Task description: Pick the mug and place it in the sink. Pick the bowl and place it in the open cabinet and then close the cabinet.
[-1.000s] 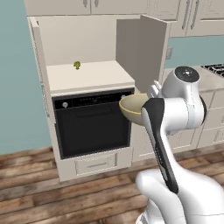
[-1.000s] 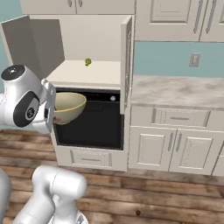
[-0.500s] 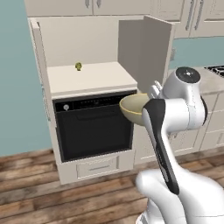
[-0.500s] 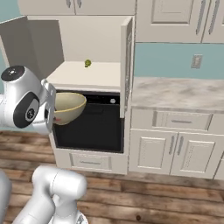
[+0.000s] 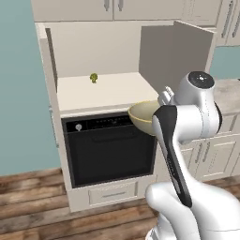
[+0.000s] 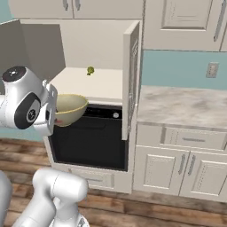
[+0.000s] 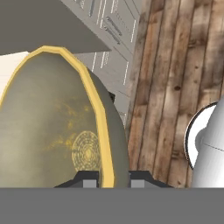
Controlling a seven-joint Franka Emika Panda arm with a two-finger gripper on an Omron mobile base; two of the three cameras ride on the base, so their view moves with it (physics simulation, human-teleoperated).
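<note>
Gripper: in the hand view the gripper (image 7: 111, 180) sits at the bottom centre, its two dark fingertips (image 7: 89, 180) pinching the yellow rim of the bowl from either side — clenched on the bowl.
Bowl: the bowl (image 5: 143, 116) is held off any surface, centre-right of the left base view, in front of the oven's top right corner; in the right base view the bowl (image 6: 69, 108) sits left of centre, just beside the white wrist, its opening tipped upward; in the hand view the bowl (image 7: 52, 127) takes up the left half, olive inside with a paler ring pattern near the bottom.
Cabinet: the cabinet (image 5: 93, 47) stands open above the oven, upper centre of the left base view; its right door (image 5: 176, 54) swings out toward the arm; in the right base view the cabinet (image 6: 95, 42) shows a beige interior, with one door (image 6: 131, 82) edge-on at centre.
Shelf item: a tiny green item (image 5: 93, 78) stands on the cabinet floor, toward the back — well apart from the bowl.
Oven: the black oven (image 5: 108, 147) fills the space below the cabinet, left of centre.
Counter: a marbled counter (image 6: 184, 106) lies at the right of the right base view, above the low cream cabinets (image 6: 177, 162).
Floor: wooden floor (image 7: 183, 70) runs down the right side of the hand view.
</note>
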